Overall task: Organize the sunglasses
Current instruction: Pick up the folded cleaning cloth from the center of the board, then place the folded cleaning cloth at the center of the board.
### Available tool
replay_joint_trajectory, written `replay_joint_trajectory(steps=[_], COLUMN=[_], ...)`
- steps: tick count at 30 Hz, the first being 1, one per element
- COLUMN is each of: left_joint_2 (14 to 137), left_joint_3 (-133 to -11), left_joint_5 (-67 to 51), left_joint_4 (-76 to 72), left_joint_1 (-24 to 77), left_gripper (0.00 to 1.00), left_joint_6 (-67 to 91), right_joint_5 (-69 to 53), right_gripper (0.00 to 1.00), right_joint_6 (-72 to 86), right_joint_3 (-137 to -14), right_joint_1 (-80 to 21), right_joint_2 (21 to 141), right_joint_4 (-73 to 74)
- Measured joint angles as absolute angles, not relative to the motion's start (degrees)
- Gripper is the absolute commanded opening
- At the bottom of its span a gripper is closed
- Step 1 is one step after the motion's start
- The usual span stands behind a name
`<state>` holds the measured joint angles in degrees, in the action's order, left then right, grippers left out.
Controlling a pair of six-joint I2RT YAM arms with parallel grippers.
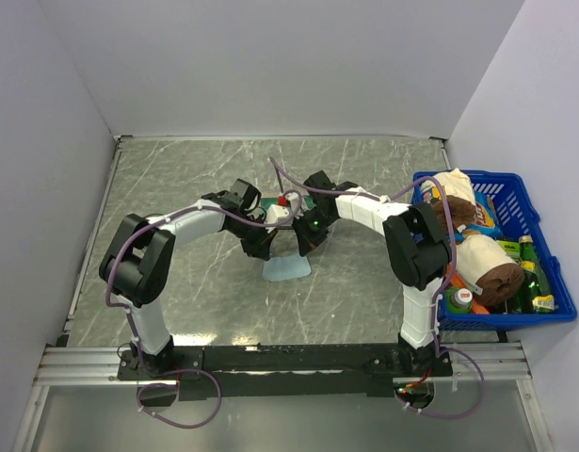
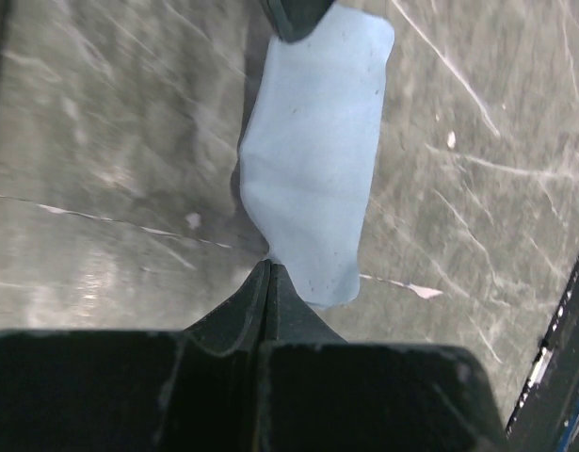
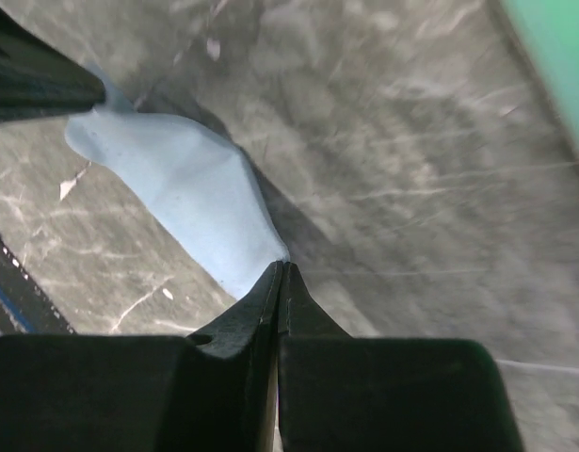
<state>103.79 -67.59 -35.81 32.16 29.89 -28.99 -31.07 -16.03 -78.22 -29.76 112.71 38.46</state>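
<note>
A light blue cloth is stretched between my two grippers near the middle of the table. My left gripper is shut on one corner of the cloth. My right gripper is shut on the opposite corner of the cloth. The cloth sags a little between them and casts a shadow on the marble top. In the top view the left gripper and right gripper sit close together, just above the cloth. The sunglasses are out of view.
A flat green thing lies behind the grippers, partly covered by the arms; its edge shows in the right wrist view. A blue basket full of bottles and packets stands at the right edge.
</note>
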Motion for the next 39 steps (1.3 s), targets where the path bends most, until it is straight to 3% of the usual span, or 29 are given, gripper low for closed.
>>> replay_joint_trajectory(steps=[39], left_joint_2=[109.5], left_joint_3=[-75.8], left_joint_5=[-21.2], left_joint_4=[23.3], left_joint_1=[28.5], left_gripper=[0.01], left_joint_6=[-21.9], right_joint_5=[-17.0], right_gripper=[0.00], right_joint_6=[-14.3], right_joint_3=[-84.6], right_joint_1=[-28.9], right_joint_2=[113.9], right_joint_4=[30.9])
